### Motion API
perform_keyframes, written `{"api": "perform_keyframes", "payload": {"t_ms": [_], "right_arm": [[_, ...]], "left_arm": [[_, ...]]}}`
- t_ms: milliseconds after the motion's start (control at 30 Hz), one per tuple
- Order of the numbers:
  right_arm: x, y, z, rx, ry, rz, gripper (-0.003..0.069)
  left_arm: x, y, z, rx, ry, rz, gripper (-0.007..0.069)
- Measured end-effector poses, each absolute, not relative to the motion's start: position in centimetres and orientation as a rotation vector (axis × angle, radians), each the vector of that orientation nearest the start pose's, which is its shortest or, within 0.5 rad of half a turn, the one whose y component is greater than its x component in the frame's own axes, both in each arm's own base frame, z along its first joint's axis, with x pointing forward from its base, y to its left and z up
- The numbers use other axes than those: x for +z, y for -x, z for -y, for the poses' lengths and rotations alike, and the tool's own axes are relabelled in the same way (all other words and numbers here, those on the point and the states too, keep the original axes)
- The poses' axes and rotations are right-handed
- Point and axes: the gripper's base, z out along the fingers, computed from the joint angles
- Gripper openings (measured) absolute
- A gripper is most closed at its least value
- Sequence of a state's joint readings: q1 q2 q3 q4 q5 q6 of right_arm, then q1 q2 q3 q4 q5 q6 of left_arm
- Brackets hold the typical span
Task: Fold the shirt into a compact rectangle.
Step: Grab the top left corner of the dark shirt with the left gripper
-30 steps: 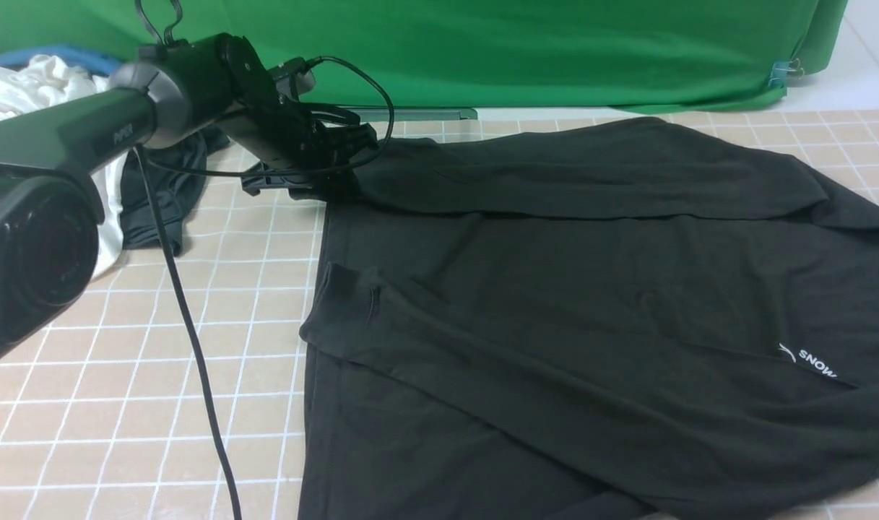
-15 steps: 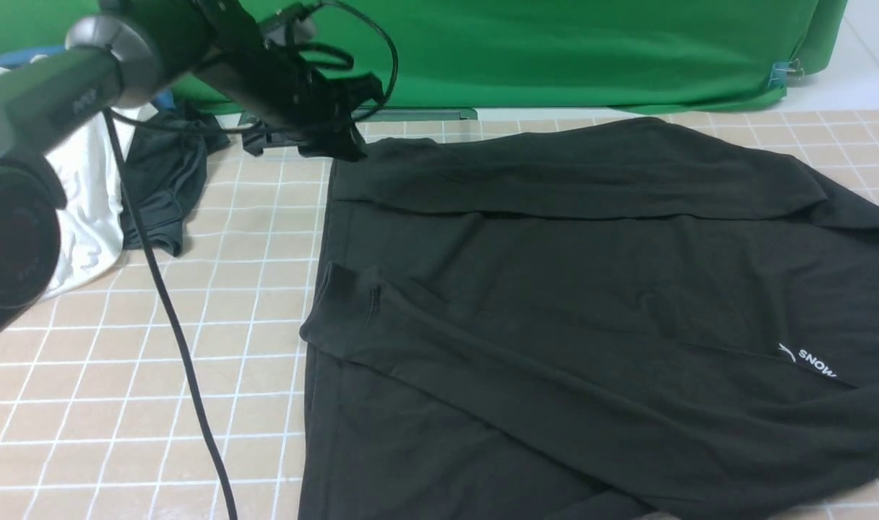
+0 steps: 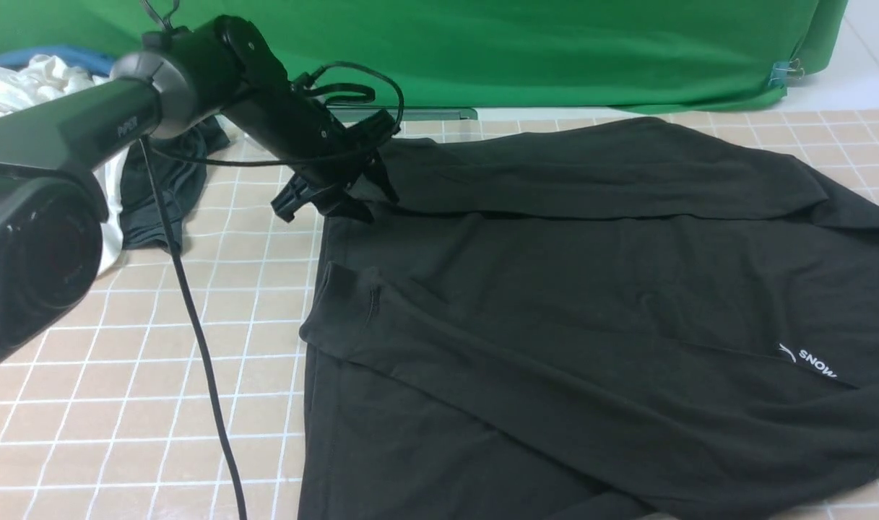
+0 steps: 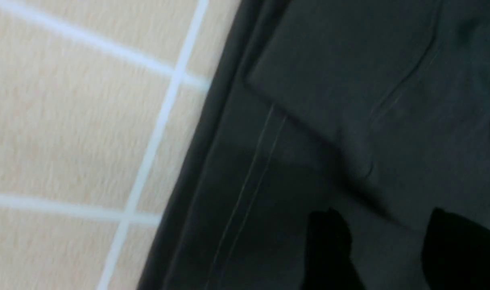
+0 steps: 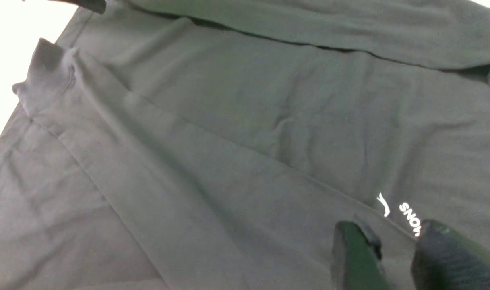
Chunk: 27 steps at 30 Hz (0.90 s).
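Tiled counter [image 3: 121, 375] w/ green backdrop [image 3: 518, 50] along its far edge. The shirt [image 3: 591, 289] lies flat from mid-counter out to the right edge, hem toward the left. Both sleeves are laid across the body, prob. to get the sides in before any crosswise fold. Left tool [image 3: 331, 198] sits over the hem corner nearest the far edge, jaws apart, nothing pinched; looks placed to take that corner. Right tool [image 5: 389, 249] hovers off to the side of the chest print [image 3: 807, 359], jaws also apart, empty. White garment [image 3: 20, 87] & dark grey garment [image 3: 157, 195] are heaped at the far-left corner, apart from the shirt.
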<state>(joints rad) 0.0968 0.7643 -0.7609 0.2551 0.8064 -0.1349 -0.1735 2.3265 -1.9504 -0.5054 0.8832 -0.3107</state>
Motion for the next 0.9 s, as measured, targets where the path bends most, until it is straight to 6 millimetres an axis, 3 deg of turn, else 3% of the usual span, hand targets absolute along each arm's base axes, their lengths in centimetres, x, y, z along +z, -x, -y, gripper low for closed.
{"api": "perform_keyframes", "payload": {"t_ms": [200, 500, 700, 900], "right_arm": [[33.2, -13.8, -3.0, 0.28, 0.153, -2.255, 0.0238], [33.4, -13.9, -2.9, 0.277, 0.147, -2.231, 0.0238], [33.4, -13.9, -3.0, 0.277, 0.147, -2.233, 0.0238], [33.4, -13.9, -3.0, 0.277, 0.148, -2.235, 0.0238]], "left_arm": [[16.4, -49.6, 12.2, -0.816, 0.661, -2.713, 0.0428], [15.7, -50.7, 12.5, -0.925, 0.803, -2.581, 0.0407], [15.2, -51.4, 12.3, -0.909, 0.826, -2.508, 0.0275], [14.5, -51.8, 12.1, -0.893, 0.846, -2.483, 0.0051]]}}
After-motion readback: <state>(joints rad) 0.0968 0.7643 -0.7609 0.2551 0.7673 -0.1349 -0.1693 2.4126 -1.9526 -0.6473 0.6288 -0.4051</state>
